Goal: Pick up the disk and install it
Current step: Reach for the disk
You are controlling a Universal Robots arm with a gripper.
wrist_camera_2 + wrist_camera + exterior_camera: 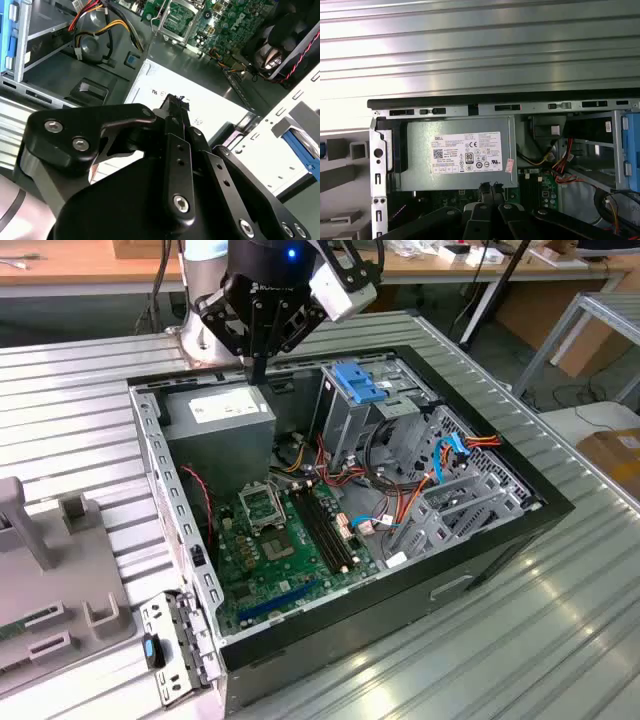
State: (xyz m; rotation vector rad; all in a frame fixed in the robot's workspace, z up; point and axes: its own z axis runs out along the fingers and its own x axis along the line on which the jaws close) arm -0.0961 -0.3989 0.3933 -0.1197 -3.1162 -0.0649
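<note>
Jaws: pressed together, tips meeting, nothing held between them. Your gripper (258, 375) points straight down over the open computer case (455, 570), above the back edge of the grey power supply box (220, 425). In the second wrist view the closed tips (175, 100) (490, 187) sit against the box's white label (465, 152); contact with the box cannot be told.

Disk (170, 652): outside the case, in the grey fixture on the exterior view's left. It shows a blue caddy. It is well apart from your gripper.

Inside the case: green circuit board (280, 550) on the floor; metal drive cage (345, 430) with a blue latch (358, 383) on top, on the other side of the power supply box from the disk.
</note>
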